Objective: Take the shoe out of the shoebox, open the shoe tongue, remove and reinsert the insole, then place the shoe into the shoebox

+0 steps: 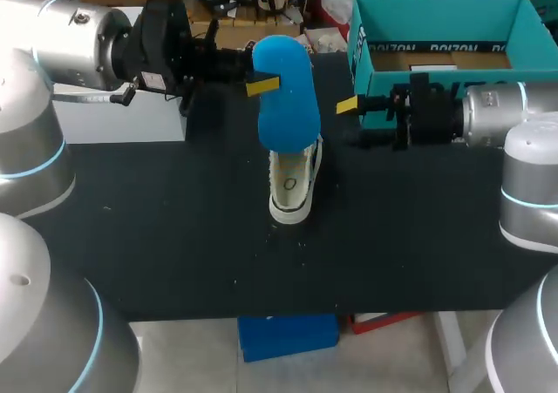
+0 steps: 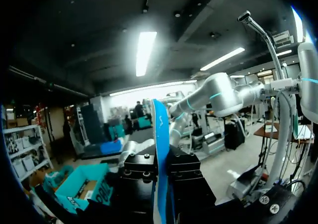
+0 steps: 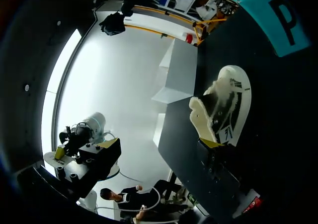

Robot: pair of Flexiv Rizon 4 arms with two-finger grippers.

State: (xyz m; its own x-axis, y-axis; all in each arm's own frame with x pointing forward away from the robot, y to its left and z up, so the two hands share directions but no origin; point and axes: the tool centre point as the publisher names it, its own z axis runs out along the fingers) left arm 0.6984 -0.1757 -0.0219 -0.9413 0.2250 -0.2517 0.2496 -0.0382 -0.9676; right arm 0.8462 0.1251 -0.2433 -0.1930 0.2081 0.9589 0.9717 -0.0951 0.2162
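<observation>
A blue insole (image 1: 288, 92) hangs upright in the air above a white shoe (image 1: 295, 184) that stands on the black table. My left gripper (image 1: 261, 86) is shut on the insole's edge. In the left wrist view the insole (image 2: 160, 134) runs edge-on between the black fingers of this gripper (image 2: 160, 179). My right gripper (image 1: 347, 105) is open and holds nothing, just right of the insole and in front of the teal shoebox (image 1: 445, 40). In the right wrist view the shoe (image 3: 223, 110) lies ahead of one yellow fingertip (image 3: 211, 143), its opening turned toward the camera.
The shoebox stands open at the table's back right, with only a paper sheet visible inside. It also shows in the left wrist view as a teal box (image 2: 82, 184). A blue object (image 1: 288, 334) lies on the floor below the table's front edge.
</observation>
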